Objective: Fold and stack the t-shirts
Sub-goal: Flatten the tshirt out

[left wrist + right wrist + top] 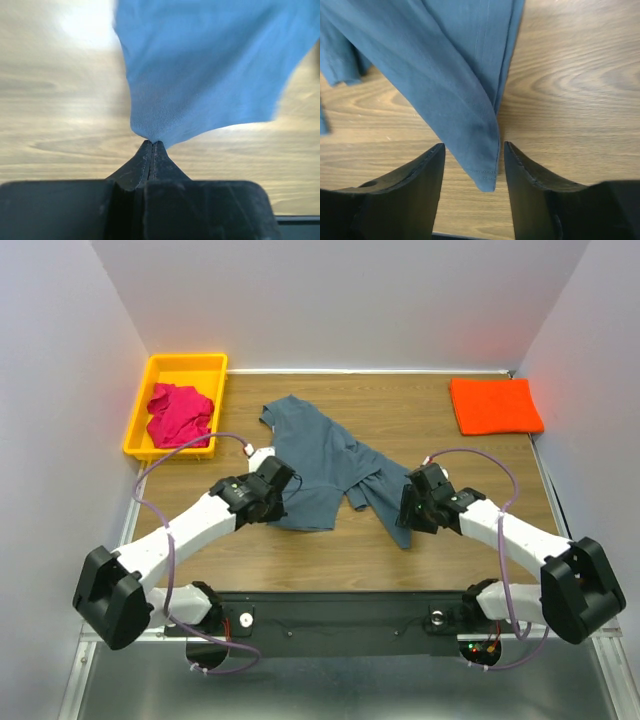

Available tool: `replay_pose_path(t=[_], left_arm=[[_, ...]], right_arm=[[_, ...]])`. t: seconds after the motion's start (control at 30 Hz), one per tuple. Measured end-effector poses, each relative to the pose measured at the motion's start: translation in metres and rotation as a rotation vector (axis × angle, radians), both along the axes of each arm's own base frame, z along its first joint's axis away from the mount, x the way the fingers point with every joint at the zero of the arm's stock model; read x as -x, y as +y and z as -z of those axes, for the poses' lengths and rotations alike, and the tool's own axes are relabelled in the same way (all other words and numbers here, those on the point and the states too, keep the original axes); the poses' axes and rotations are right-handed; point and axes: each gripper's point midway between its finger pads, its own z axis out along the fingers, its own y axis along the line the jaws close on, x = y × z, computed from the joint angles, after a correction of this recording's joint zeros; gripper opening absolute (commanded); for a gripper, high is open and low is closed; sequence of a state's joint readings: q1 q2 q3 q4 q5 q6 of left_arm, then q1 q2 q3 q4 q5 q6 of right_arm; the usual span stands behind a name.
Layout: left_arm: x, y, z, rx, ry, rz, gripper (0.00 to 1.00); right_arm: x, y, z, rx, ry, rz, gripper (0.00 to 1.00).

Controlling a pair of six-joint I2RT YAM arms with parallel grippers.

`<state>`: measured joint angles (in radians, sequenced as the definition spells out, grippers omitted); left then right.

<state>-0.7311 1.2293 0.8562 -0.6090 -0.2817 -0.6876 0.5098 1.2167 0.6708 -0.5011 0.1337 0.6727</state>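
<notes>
The slate grey-blue t-shirt (325, 465) lies crumpled in the middle of the desk (400, 410). Left jaws are pinched tight on its near-left edge, cloth fanning out from the tips. Right jaws are spread wide, a hemmed corner lying between them. The orange t-shirt (495, 405) sits folded far right, and the magenta-pink t-shirt (180, 412) is heaped in the yellow bin (185, 363) far left.
</notes>
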Motion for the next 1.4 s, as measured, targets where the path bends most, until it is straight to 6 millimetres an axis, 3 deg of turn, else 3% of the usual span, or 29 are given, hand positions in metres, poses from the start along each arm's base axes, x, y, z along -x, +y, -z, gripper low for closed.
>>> replay_pose_path(t=[0.23, 0.33, 0.47, 0.57, 0.73, 0.97, 1.27, 1.4], left_arm=[[-0.032, 0.026, -0.061, 0.039, -0.143, -0.076, 0.00], [-0.038, 0.039, -0.076, 0.033, -0.174, -0.101, 0.00], [-0.042, 0.053, -0.091, 0.022, -0.200, -0.121, 0.00], [-0.047, 0.069, -0.101, 0.000, -0.216, -0.146, 0.00], [-0.061, 0.109, -0.120, -0.042, -0.251, -0.231, 0.00], [-0.072, 0.144, -0.147, -0.053, -0.306, -0.312, 0.00], [-0.066, 0.145, -0.152, -0.042, -0.322, -0.289, 0.00], [-0.065, 0.148, -0.152, -0.046, -0.324, -0.293, 0.00]], right_arm=[[0.010, 0.007, 0.015, -0.011, 0.081, -0.055, 0.49], [0.013, 0.009, 0.018, -0.016, 0.100, -0.067, 0.46], [0.016, 0.009, 0.024, -0.008, 0.124, -0.082, 0.32], [0.019, 0.007, 0.028, 0.000, 0.132, -0.088, 0.29], [0.020, 0.005, 0.028, 0.009, 0.133, -0.087, 0.32], [0.020, 0.005, 0.028, 0.009, 0.132, -0.087, 0.48], [0.020, 0.006, 0.026, 0.011, 0.125, -0.120, 0.51], [0.019, -0.001, 0.016, 0.037, 0.093, -0.120, 0.51]])
